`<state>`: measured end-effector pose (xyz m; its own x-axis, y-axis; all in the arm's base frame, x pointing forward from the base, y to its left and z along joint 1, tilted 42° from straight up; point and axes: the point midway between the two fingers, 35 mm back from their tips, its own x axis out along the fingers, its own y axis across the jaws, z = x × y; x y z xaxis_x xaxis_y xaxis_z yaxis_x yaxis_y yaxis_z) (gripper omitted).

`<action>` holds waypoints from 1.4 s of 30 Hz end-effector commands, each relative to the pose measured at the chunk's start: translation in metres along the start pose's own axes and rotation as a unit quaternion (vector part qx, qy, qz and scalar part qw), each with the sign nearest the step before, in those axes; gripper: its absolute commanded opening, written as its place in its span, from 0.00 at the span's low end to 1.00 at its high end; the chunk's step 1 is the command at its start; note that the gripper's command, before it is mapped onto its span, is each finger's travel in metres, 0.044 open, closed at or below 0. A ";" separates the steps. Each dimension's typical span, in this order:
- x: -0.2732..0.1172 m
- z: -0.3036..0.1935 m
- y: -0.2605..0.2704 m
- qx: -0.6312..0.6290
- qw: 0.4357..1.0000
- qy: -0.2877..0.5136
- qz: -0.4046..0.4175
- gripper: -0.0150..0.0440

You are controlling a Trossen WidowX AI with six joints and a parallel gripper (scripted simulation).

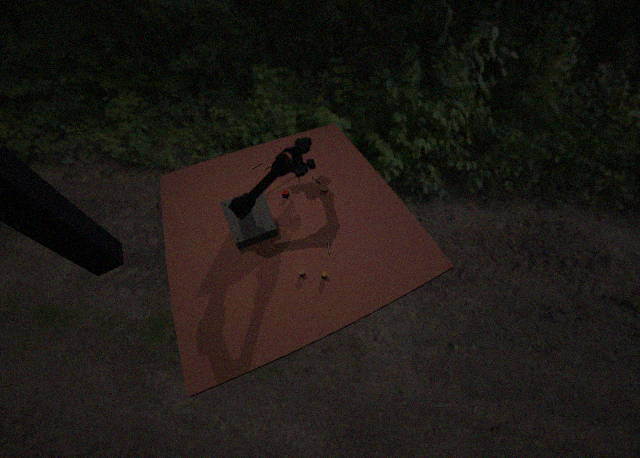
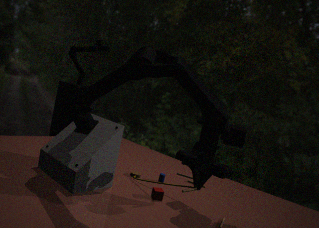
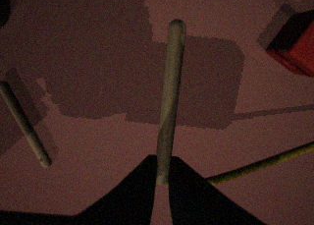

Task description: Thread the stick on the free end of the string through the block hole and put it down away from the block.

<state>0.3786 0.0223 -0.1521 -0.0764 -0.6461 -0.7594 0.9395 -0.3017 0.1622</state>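
My gripper (image 1: 298, 177) (image 2: 198, 187) (image 3: 162, 163) is shut on a pale wooden stick (image 2: 188, 190) (image 3: 173, 78) by one end, low over the table (image 1: 372, 236) (image 2: 115, 207). The stick's free end points up the wrist view. The yellow string (image 2: 164, 183) (image 3: 265, 163) runs from the round wooden button (image 2: 134, 173) to the fingertips. A round wooden piece (image 1: 324, 188) stands to the right of the gripper in the top view. Its dark edge shows at the wrist view's top left. I cannot tell whether it is the block, and no hole is visible.
A red cube (image 1: 285, 193) (image 2: 157, 193) (image 3: 300, 48) and a blue cylinder (image 2: 161, 177) lie near the string. Loose sticks include one (image 1: 313, 179) (image 3: 26, 124) beside the gripper, one (image 1: 328, 248) farther forward and one (image 2: 183, 175) behind. Two small yellowish objects (image 1: 302, 274) (image 1: 324, 275) stand forward.
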 end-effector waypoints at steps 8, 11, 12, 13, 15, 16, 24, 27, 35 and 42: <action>0.001 -0.015 -0.001 0.053 0.999 0.001 -0.001 0.25; 0.001 -0.018 -0.002 0.066 0.998 0.001 -0.001 0.25; 0.001 -0.020 -0.003 0.071 0.997 0.001 -0.001 0.25; 0.001 -0.021 -0.003 0.076 0.997 0.001 -0.001 0.25; 0.001 -0.023 -0.004 0.085 0.996 0.001 -0.001 0.25; 0.002 -0.025 -0.004 0.089 0.996 0.001 -0.001 0.25; 0.002 -0.035 -0.007 0.126 0.992 0.000 -0.002 0.25; 0.003 -0.039 -0.008 0.139 0.990 0.000 -0.002 0.25; 0.004 -0.048 -0.012 0.176 0.984 -0.001 -0.002 0.25; 0.005 -0.057 -0.016 0.207 0.978 -0.001 -0.003 0.25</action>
<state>0.3797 0.0611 -0.1919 -0.0868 -0.6483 -0.7564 0.7467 -0.5450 0.3814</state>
